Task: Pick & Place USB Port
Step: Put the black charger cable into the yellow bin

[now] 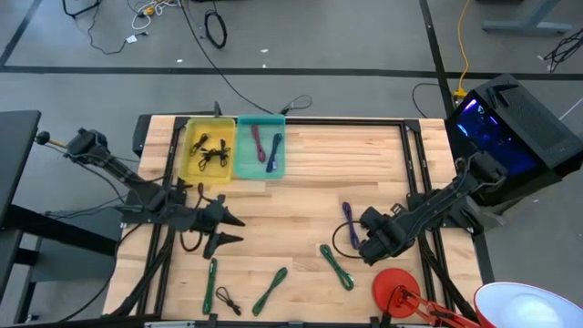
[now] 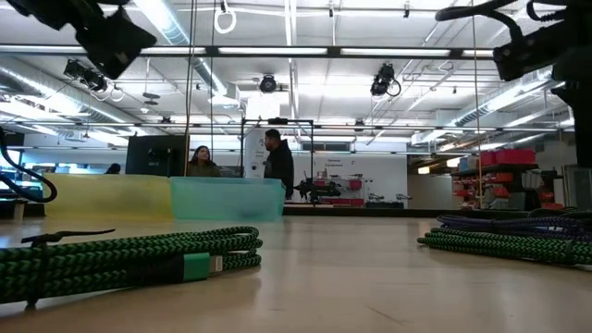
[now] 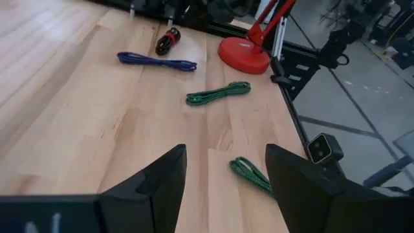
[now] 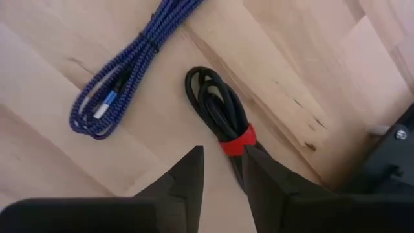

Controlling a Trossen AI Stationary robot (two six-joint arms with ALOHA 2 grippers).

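No readable writing or brand on anything here. The right claw (image 4: 223, 171) is angled down low over the wooden surface (image 1: 310, 173), fingers part open right at a black cable (image 4: 217, 107) with a red tie, not gripping; a blue cable (image 4: 129, 68) lies beside. The left claw (image 1: 230, 230) hangs open and empty near a green cable (image 3: 218, 93).

The black cable (image 4: 218, 113) with its red tie runs down behind the right gripper (image 4: 223, 169) fingers, so its far end is hidden. The white bowl (image 1: 519, 305) (beside the red lamp base (image 1: 395, 288)) is cut off by the high view's corner. The yellow bin's (image 1: 208, 148) tangled contents are too small to identify.
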